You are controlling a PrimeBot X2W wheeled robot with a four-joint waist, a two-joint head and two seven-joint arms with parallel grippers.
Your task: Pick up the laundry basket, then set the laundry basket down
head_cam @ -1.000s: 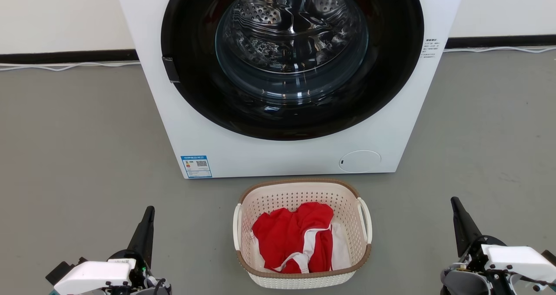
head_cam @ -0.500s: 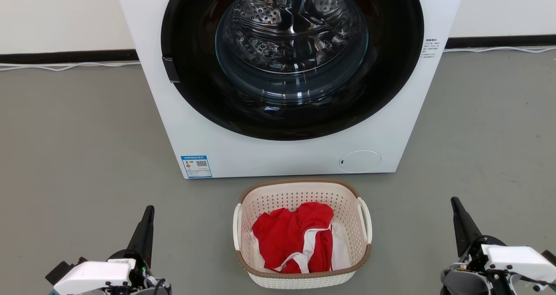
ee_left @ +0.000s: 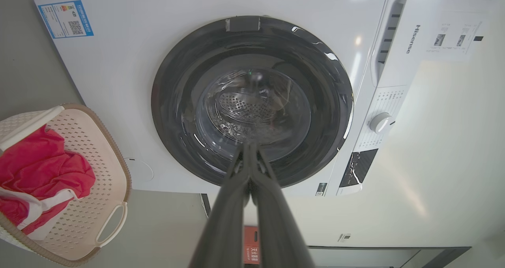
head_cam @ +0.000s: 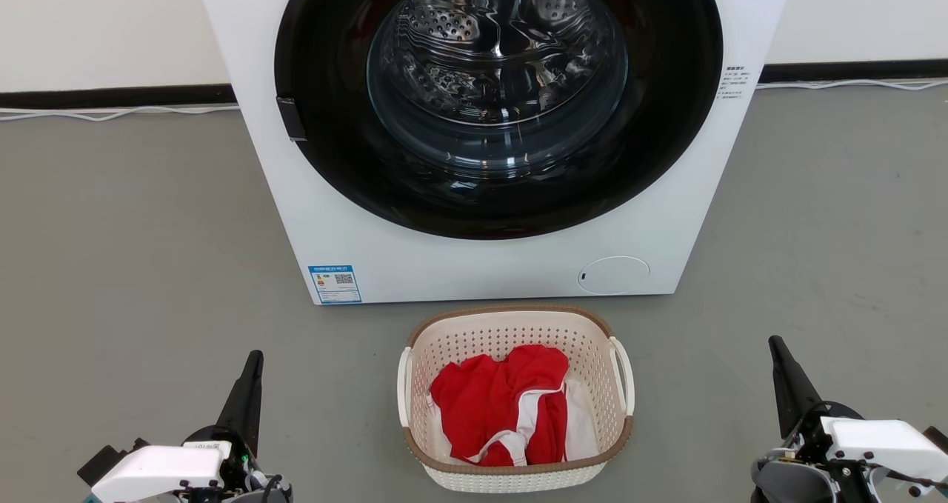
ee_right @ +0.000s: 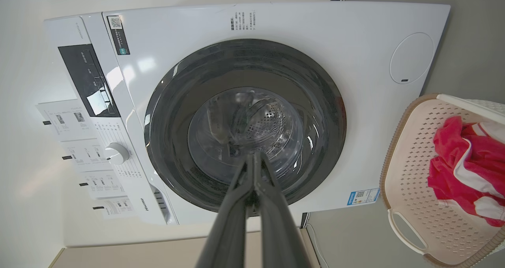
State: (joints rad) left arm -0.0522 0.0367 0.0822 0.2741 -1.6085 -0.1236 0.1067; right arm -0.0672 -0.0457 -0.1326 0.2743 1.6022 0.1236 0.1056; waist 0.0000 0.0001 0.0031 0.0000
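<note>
you are facing the small cream-white perforated plastic laundry basket with its brown woven-look rim, sitting at lower centre on the grey floor. it is probably handling light and stiff, so be taking its white side handles. your left gripper and right gripper are hovering at the lower corners, fingers pressed together, well apart from it.

I see a big white washing machine on a grey floor, a white wall behind it, with a black strip and a white wire along the bottom
</note>
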